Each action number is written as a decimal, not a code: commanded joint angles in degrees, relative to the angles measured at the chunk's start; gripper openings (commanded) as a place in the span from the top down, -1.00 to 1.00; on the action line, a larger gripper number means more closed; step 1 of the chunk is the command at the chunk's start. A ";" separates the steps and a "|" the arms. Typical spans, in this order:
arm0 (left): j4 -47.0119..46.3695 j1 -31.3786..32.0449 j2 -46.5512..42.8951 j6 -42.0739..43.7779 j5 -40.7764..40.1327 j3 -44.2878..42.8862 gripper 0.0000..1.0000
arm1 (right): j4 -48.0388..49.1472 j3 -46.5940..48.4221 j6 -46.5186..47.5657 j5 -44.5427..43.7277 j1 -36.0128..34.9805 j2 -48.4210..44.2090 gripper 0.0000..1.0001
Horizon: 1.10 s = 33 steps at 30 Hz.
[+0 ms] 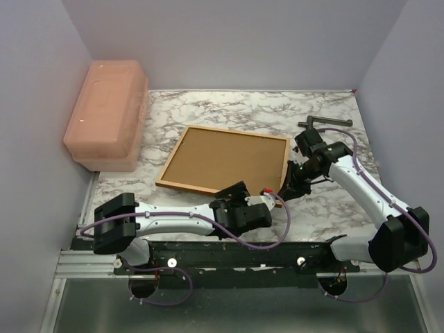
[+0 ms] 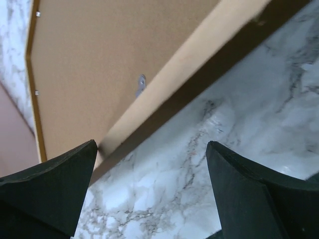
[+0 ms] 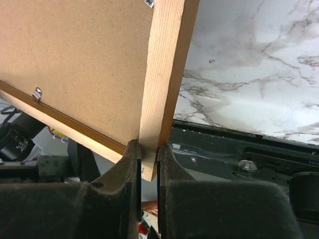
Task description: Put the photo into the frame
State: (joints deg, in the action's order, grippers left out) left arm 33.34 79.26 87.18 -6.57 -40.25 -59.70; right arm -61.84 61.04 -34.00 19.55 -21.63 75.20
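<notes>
left gripper (image 2: 149,149) gapes wide, holding nothing, the frame (image 1: 184,186) just at its 11 o'clock. right gripper (image 3: 148,149), the farther one, is pinched on the frame's 4 o'clock corner. frame lies back up, long axis roughly 9-to-3, backing board (image 1: 225,158) showing. photo not visible; no writing legible.

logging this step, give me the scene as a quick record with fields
frame: back side up, brown backing board showing
right end effector: shut on the frame's wooden edge near a corner
left end effector: open, empty, by the frame's near edge
photo: not in view
other: pink box at far left
</notes>
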 commanded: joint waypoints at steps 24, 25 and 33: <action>-2.50 -0.98 -2.32 5.65 -20.79 -0.84 0.46 | -0.20 11.01 3.07 5.80 -0.03 -4.65 -0.30; -1.76 -0.89 -3.04 5.86 -21.00 -1.30 0.49 | -0.11 12.42 3.28 4.55 -0.08 -4.85 -0.41; 2.93 -0.21 -11.49 8.42 -18.59 -5.13 0.57 | 4.32 21.04 6.65 -1.71 -0.08 -8.20 -1.00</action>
State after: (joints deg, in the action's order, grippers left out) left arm 35.77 78.65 81.80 2.63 -57.82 -60.55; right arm -60.88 78.13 -30.17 21.37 -21.39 69.71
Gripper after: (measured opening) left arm 0.317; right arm 0.992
